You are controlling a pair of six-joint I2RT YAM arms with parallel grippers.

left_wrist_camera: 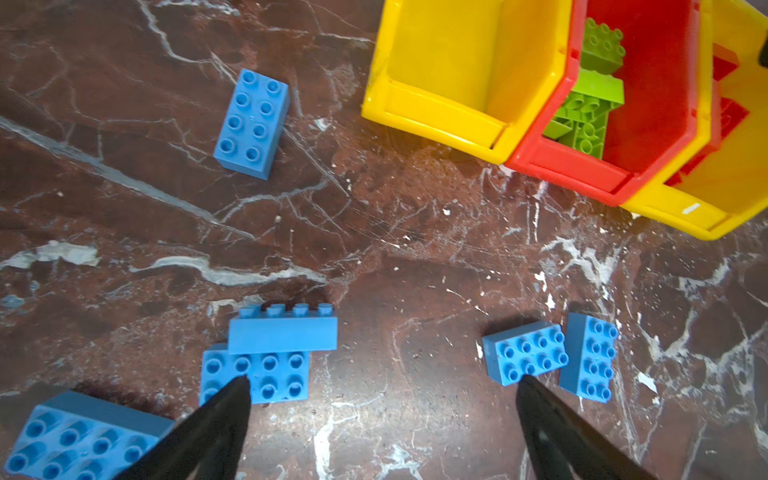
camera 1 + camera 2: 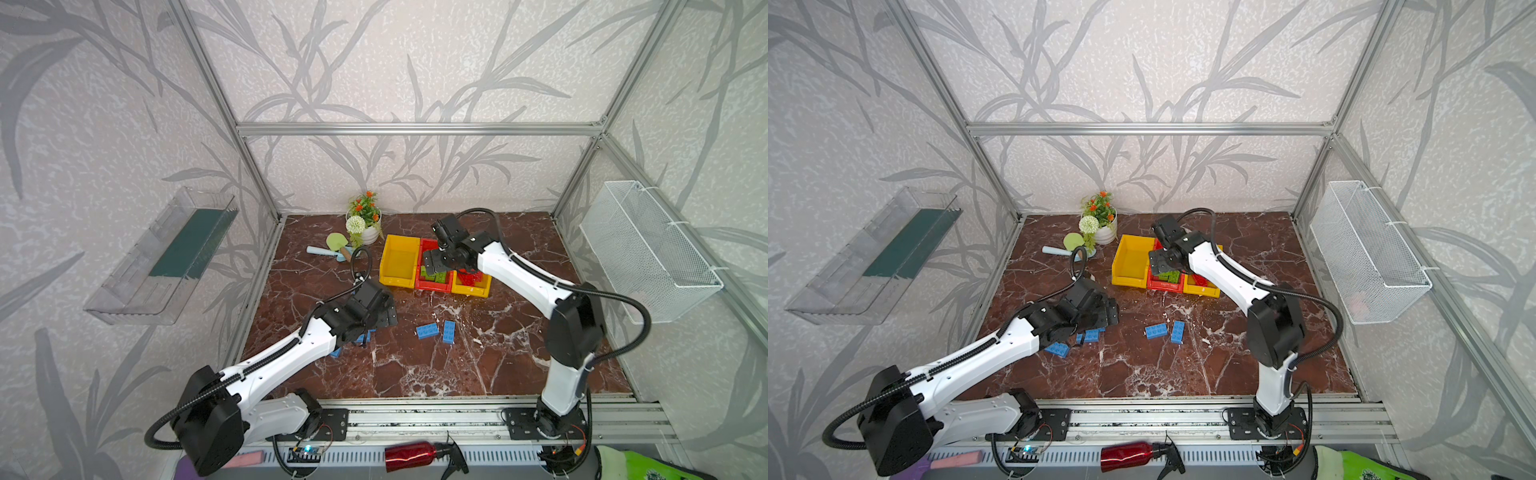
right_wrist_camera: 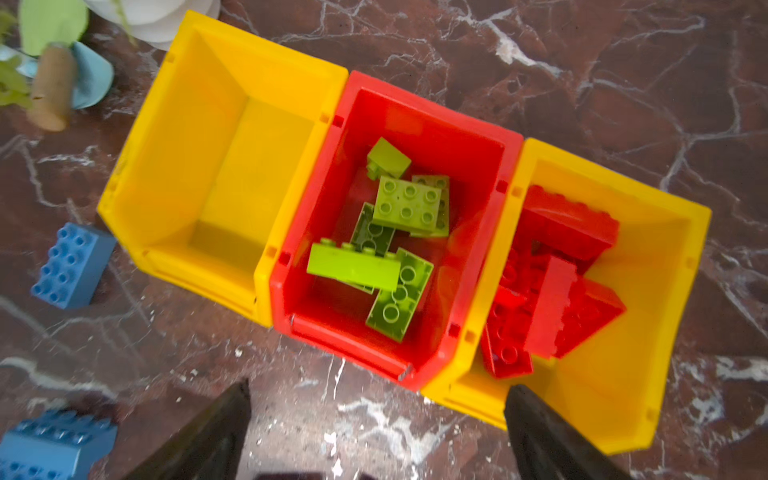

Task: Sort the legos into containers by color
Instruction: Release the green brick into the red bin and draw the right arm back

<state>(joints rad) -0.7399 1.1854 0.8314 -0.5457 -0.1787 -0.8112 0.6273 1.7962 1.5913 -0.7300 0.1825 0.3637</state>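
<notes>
Below my left pincer (image 1: 382, 381), jaws wide apart and holding nothing, blue legos (image 1: 252, 124) lie on the desk (image 1: 395, 257) with bare marble between them. Farther, my right pincer (image 3: 378, 387), also apart, hangs above the containers (image 3: 340, 347) near their front rims: green legos (image 3: 407, 205) in the red one, red legos (image 3: 552, 307) in the yellow one beside.

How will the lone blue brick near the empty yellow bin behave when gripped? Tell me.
The lone blue brick looks like rigid moulded plastic, so it should not flex when gripped. It lies flat, studs up, on the marble table, so a push probably slides it rather than tipping it. Its smooth sides might slip under a light pinch.
</notes>
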